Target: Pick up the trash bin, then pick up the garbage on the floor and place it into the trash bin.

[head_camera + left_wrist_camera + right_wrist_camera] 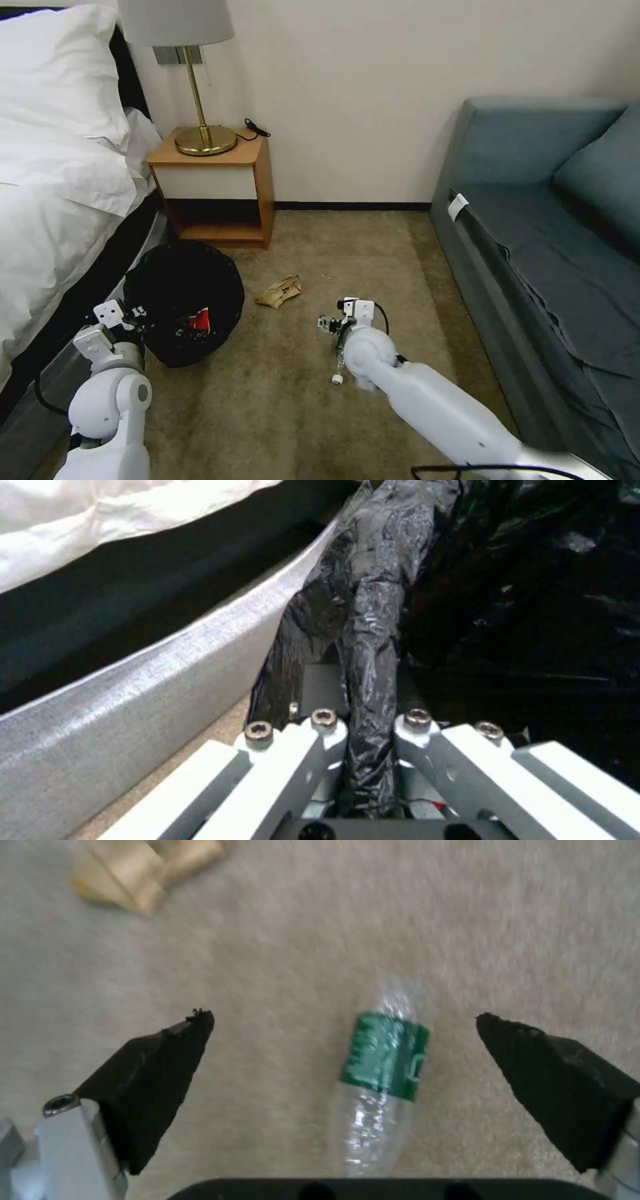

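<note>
White rounded arms, blk cables, blk-padded fingers, silver hex screws.

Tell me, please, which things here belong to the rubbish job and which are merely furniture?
Job: trash bin, gripped at its liner by the left gripper; clear green-labelled bottle between the right gripper's open fingers; tan paper scrap.
Lying about: nightstand, lamp, bed, sofa.

Head high — wrists close, floorward
</note>
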